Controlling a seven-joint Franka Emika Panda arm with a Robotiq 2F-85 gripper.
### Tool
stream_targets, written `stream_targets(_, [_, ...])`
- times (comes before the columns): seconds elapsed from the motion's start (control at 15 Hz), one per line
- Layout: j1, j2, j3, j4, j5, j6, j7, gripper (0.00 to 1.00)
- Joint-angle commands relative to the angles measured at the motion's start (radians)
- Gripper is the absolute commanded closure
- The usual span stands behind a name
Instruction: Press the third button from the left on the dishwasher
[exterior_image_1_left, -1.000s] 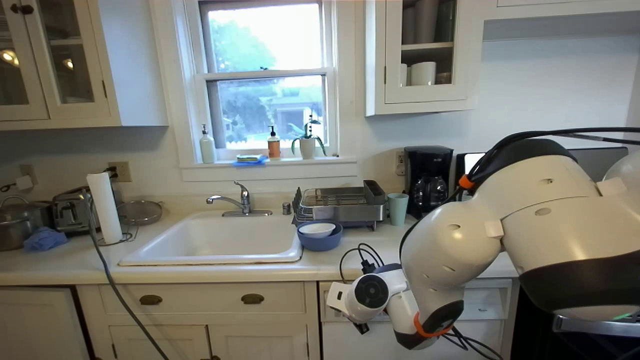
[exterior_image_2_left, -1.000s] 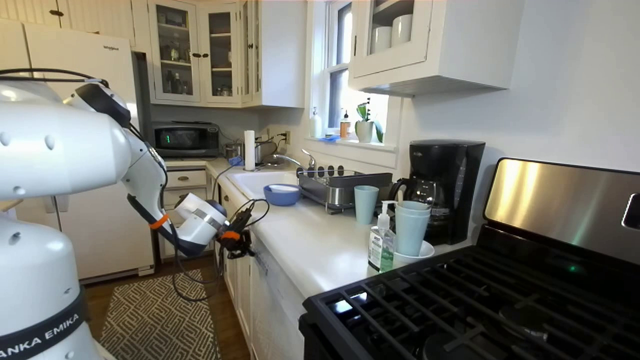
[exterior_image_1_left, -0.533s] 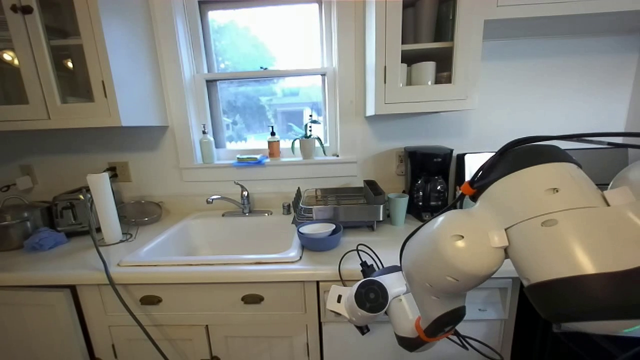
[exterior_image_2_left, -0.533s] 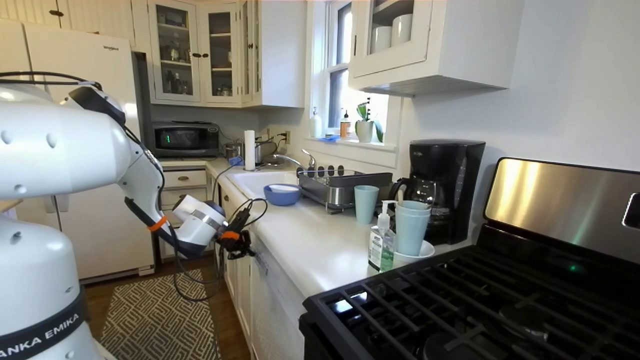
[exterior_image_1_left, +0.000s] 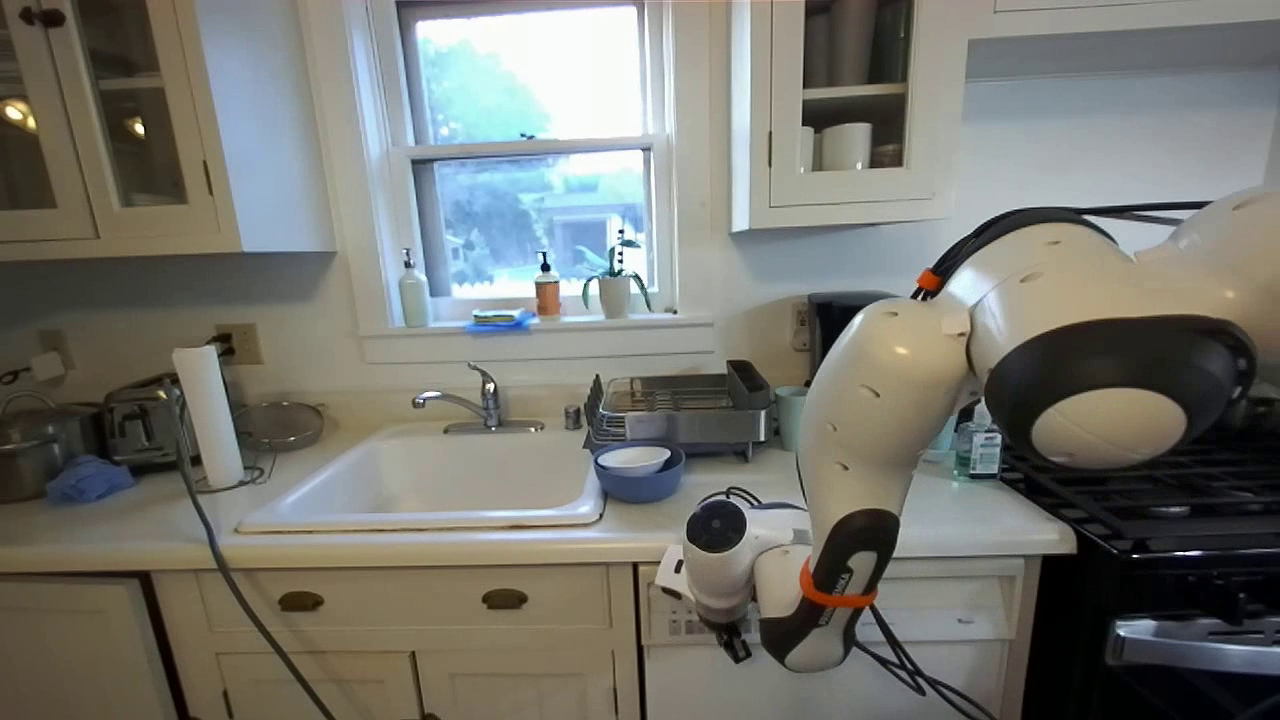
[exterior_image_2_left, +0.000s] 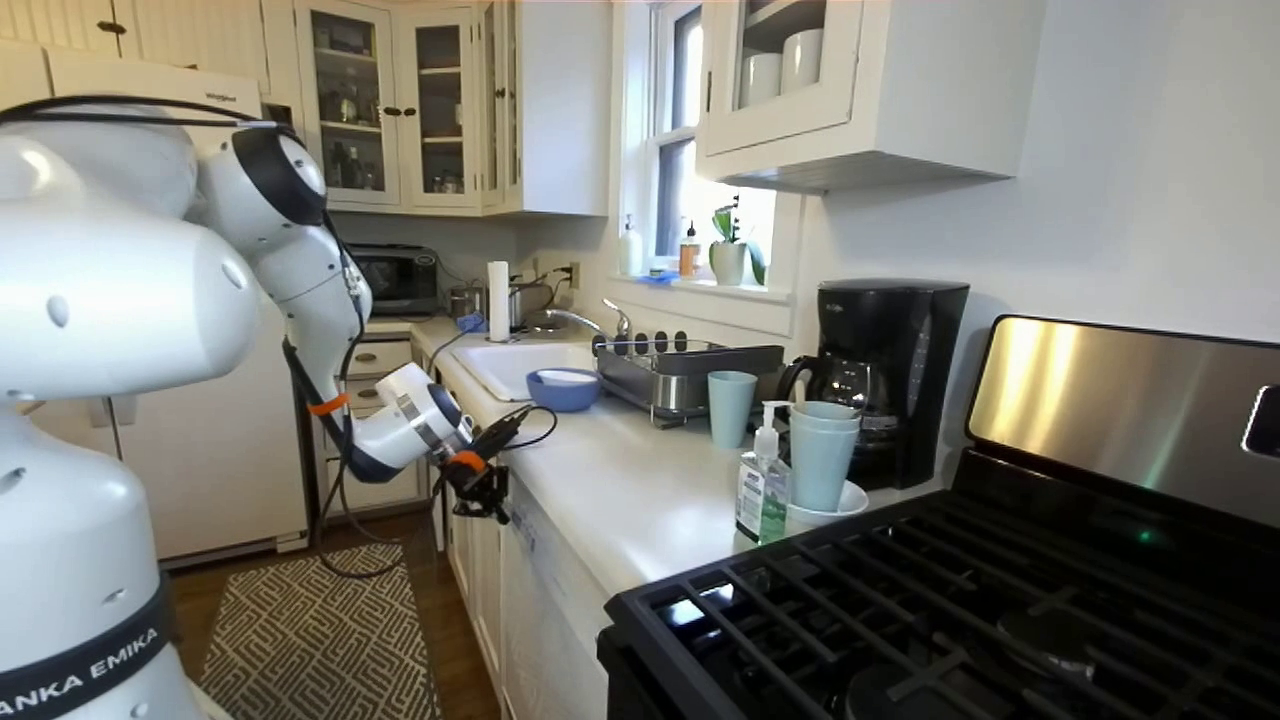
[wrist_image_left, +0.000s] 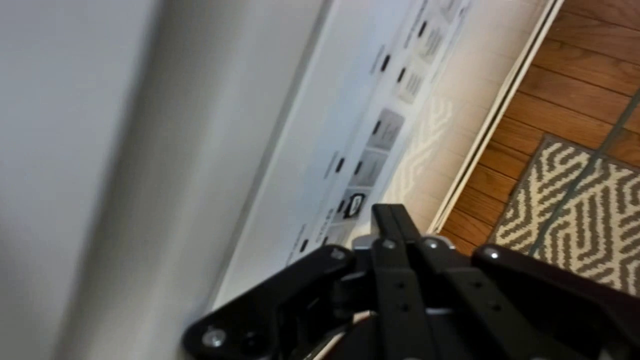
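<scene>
Dishwasher door (wrist_image_left: 447, 127) smooth, glossy; floorboards (wrist_image_left: 575, 82) wood.

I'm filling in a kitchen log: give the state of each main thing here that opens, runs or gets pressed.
End effector: shut
Dishwasher: shut
Buttons: pressed or not, cannot tell
Upper cabinets: shut
Drawers: shut
Window: looks shut
Faucet: not running
Coffee maker: carafe in place
Stove: no flame visible
Fridge: looks shut
Microwave: partly hidden, cannot tell

Dishwasher (exterior_image_2_left: 560, 620) front, open on rug (exterior_image_2_left: 330, 630) side.
Free room found above the wood floor (wrist_image_left: 565, 65). Passage blocked overhead by the countertop (exterior_image_2_left: 620, 500), at one end by the gas range (exterior_image_2_left: 860, 620). In an exterior view, control panel (exterior_image_1_left: 672, 618) part-screened by the arm (exterior_image_1_left: 860, 430); cables (exterior_image_1_left: 912, 678) slung below.
</scene>
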Motion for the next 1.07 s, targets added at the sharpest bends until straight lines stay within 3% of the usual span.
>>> stream_targets(0.0, [0.012, 0.146, 0.028, -0.219, 0.251, 0.070, -0.259, 0.98])
stream_targets(0.2, [0.082, 0.294, 0.022, -0.340, 0.499, 0.042, -0.490, 0.98])
stream_targets(0.47, [0.153, 0.455, 0.014, -0.359, 0.829, -0.078, -0.782, 0.99])
stream_targets(0.67, [0.154, 0.546, 0.011, -0.367, 1.066, -0.194, -0.971, 0.99])
stream_targets(0.8, [0.116, 0.601, 0.007, -0.387, 1.168, -0.275, -1.048, 0.97])
stream_targets(0.87, [0.090, 0.621, 0.003, -0.395, 1.218, -0.298, -1.076, 0.72])
stream_targets(1.0, [0.086, 0.637, -0.061, -0.417, 1.316, -0.313, -1.092, 0.64])
